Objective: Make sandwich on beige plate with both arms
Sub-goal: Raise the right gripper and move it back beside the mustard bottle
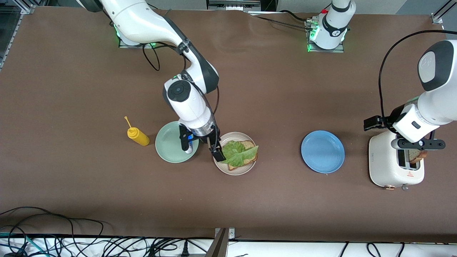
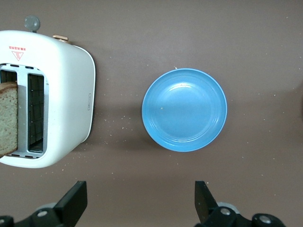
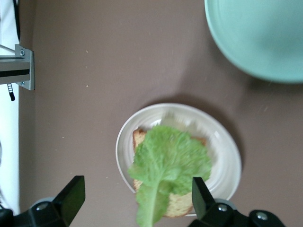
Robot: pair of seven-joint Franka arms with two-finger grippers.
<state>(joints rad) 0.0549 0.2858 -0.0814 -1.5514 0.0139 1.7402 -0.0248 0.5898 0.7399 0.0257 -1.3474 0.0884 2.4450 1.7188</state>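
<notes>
**A:** Looking at the right gripper (image 1: 201,142), what do you make of it?

**B:** Jaws apart, nothing held, over the edge of the beige plate (image 1: 246,170). The lettuce leaf (image 1: 238,152) lies on a bread slice (image 1: 246,162) on that beige plate.

**A:** And the left gripper (image 2: 141,201)?

**B:** Fingers spread wide and empty, hanging over the white toaster (image 1: 383,167), where a second bread slice (image 1: 416,155) stands in a slot.

**A:** So how far along?

**B:** I'd judge halfway: base and lettuce are down, the top slice is not yet fetched. The blue plate (image 1: 322,151) and mustard bottle (image 1: 137,136) sit unused.
</notes>
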